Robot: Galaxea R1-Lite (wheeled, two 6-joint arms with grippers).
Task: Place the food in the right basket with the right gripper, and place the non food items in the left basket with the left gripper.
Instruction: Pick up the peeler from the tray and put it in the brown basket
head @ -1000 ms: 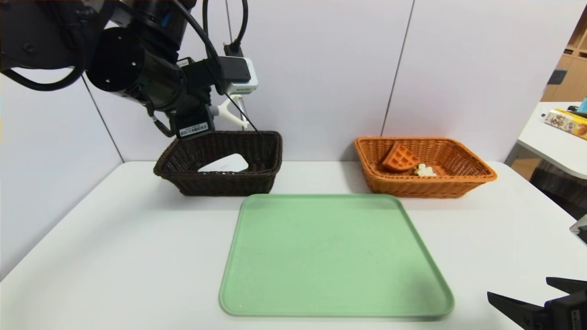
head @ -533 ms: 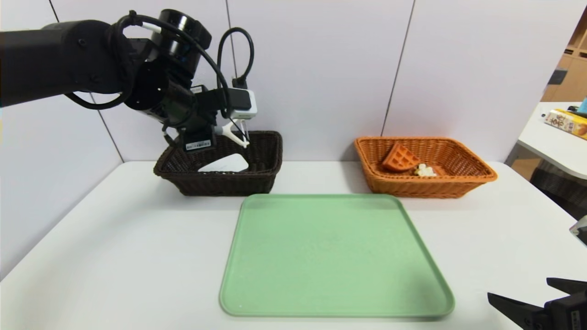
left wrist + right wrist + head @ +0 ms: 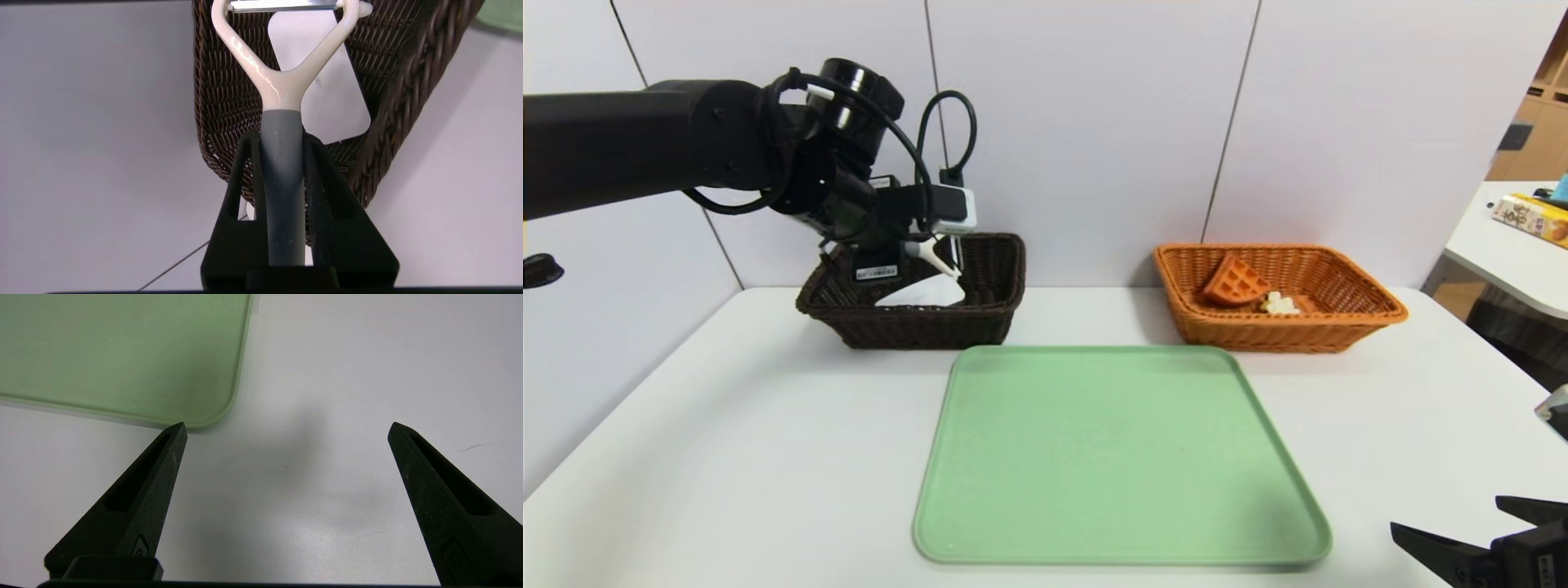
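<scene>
One peeler (image 3: 282,85) is hanging over the dark left basket (image 3: 915,327), its grey handle being pinched between the fingers of the left gripper (image 3: 282,163). Below it, a white flat item (image 3: 331,90) is lying inside that basket. The right gripper (image 3: 287,426) is idling, fingers spread wide, above the table (image 3: 310,477) near the green tray's (image 3: 1123,457) near right corner.

The Y-shaped peeler (image 3: 282,87), cream-headed and grey-handled, hangs over the dark basket (image 3: 923,327); inside lies a white, round-cornered item (image 3: 333,98). The orange basket (image 3: 1282,331) holds an orange waffle wedge (image 3: 1236,282) beside a pale, lumpy piece (image 3: 1279,304).
</scene>
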